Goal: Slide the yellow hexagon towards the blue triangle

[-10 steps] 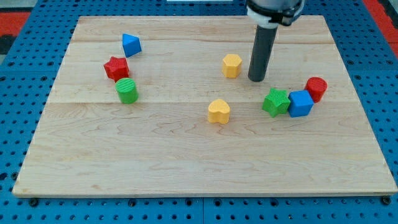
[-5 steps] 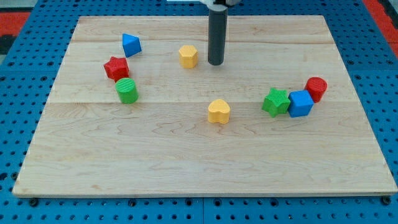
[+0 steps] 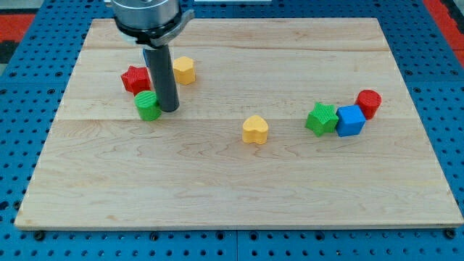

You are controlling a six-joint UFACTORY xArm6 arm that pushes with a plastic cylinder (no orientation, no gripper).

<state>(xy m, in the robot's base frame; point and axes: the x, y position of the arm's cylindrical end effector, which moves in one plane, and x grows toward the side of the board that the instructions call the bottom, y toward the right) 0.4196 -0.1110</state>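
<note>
The yellow hexagon (image 3: 184,69) lies in the upper left part of the wooden board (image 3: 239,188). The blue triangle barely shows; the arm and rod cover the spot left of the hexagon. My tip (image 3: 168,109) rests on the board just right of the green cylinder (image 3: 148,106), touching or nearly touching it, and below-left of the yellow hexagon. The rod rises between the red star (image 3: 134,78) and the hexagon.
A yellow heart (image 3: 254,129) sits near the board's middle. At the view's right a green star (image 3: 320,119), a blue cube (image 3: 350,120) and a red cylinder (image 3: 368,103) stand in a tight row. Blue pegboard (image 3: 22,145) surrounds the board.
The rod has swept from the right to the left across the top of the board. The yellow hexagon has slid left with it. The rod now hides most of the blue triangle.
</note>
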